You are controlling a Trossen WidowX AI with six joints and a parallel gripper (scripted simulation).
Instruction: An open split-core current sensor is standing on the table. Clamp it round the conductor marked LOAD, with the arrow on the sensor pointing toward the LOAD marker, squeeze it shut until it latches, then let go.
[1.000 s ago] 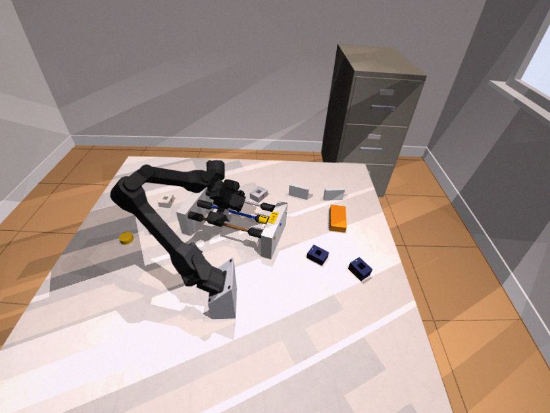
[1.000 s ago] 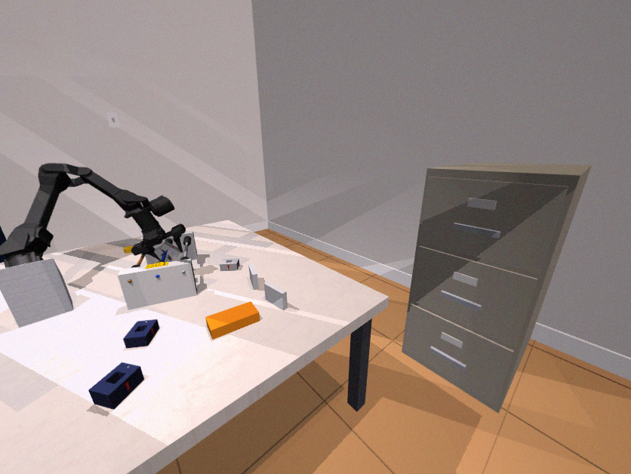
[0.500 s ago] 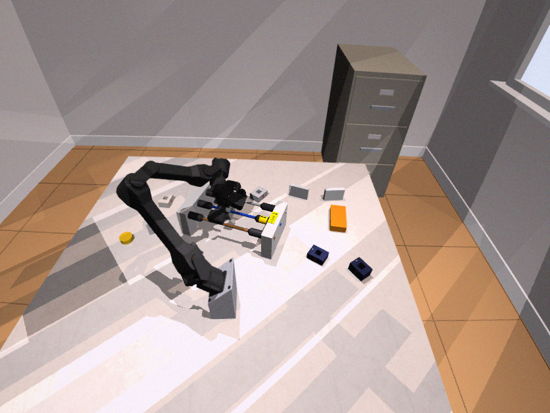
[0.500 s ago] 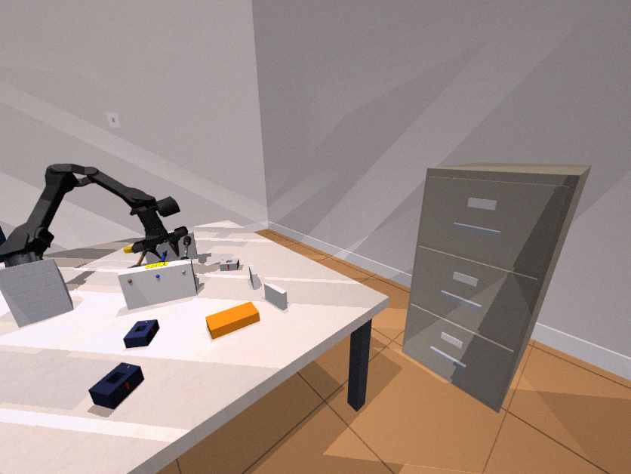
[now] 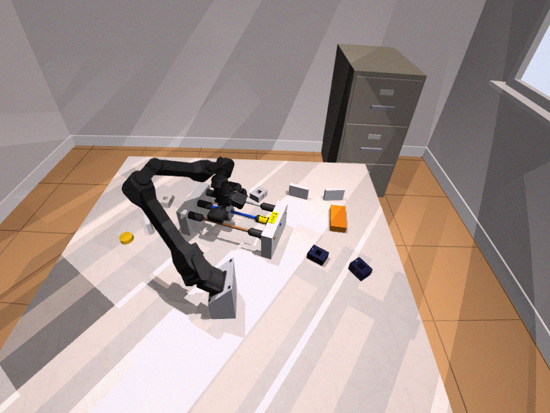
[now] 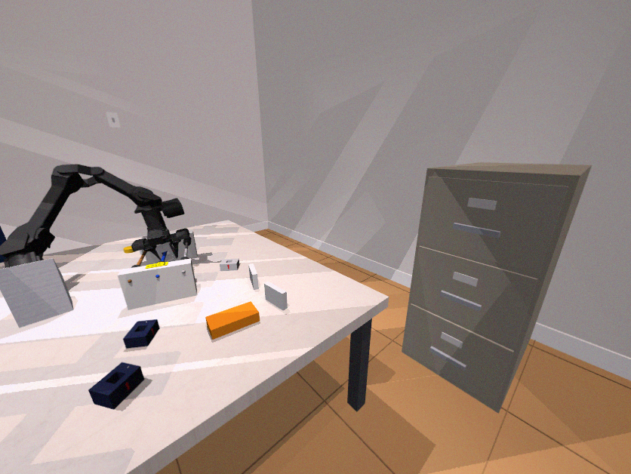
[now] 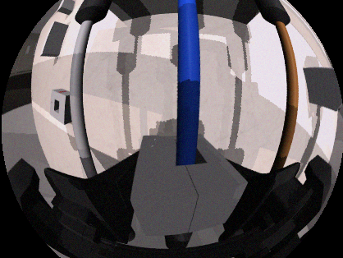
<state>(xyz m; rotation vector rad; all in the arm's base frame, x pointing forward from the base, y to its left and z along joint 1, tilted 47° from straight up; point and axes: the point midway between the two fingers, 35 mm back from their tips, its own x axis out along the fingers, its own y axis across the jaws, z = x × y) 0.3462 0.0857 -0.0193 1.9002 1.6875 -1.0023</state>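
The grey split-core current sensor is round the blue conductor, the middle one of three. Its two halves meet along a thin seam in the wrist view. My gripper is shut on the sensor, one finger on each side. A yellow tag is on the blue conductor beside a yellow label on the end block; the lettering is too small to read. The sensor's arrow does not show, and I cannot tell whether the latch has caught.
A grey conductor and a copper one flank the blue one. The white end block stands near. Two navy sensors, an orange block and a yellow disc are around.
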